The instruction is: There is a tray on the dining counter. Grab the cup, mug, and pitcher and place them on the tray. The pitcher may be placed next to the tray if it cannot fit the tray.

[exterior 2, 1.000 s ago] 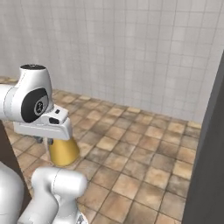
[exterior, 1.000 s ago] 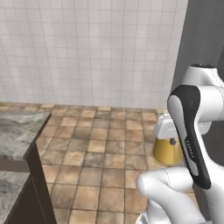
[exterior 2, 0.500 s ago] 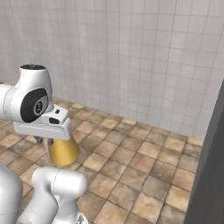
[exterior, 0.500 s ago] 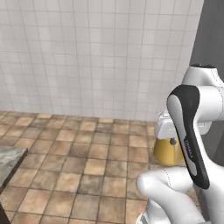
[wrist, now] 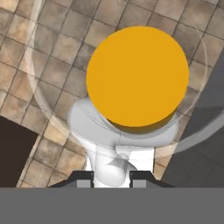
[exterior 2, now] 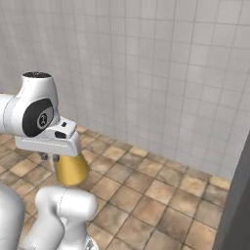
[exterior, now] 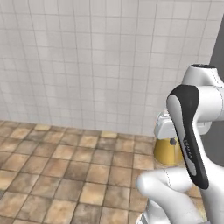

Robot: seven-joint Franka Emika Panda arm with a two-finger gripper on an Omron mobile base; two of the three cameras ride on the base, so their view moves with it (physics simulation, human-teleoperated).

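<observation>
- Hanging under the hand [exterior 2: 51, 157], the pitcher [exterior 2: 71, 169] is up in the air over the tiled floor [exterior: 65, 175], its wide amber-yellow lower body showing just below the white block of the wrist in the right base view.
- In the left base view the pitcher [exterior: 168, 151] shows as an amber shape just below the white wrist, partly hidden by the dark-striped link of the arm [exterior: 188, 131] in front of it.
- The hand [wrist: 113, 177] is clamped on the pitcher: in the hand view the two dark finger tips [wrist: 84, 178] stand on either side of the clear glass handle, close against it.
- From the hand view the pitcher [wrist: 138, 76] is seen along its length, the round orange-amber disc of its body in the middle and the faint clear outline of its glass wall ringing it.
- Beyond the pitcher in that view lie brown and tan floor tiles, with a dark patch at the lower left that cannot be made out.
- A white tiled wall [exterior: 87, 65] rises behind the floor in both base views.
- A dark grey upright panel [exterior 2: 237, 205] stands at the right edge of the right base view.
</observation>
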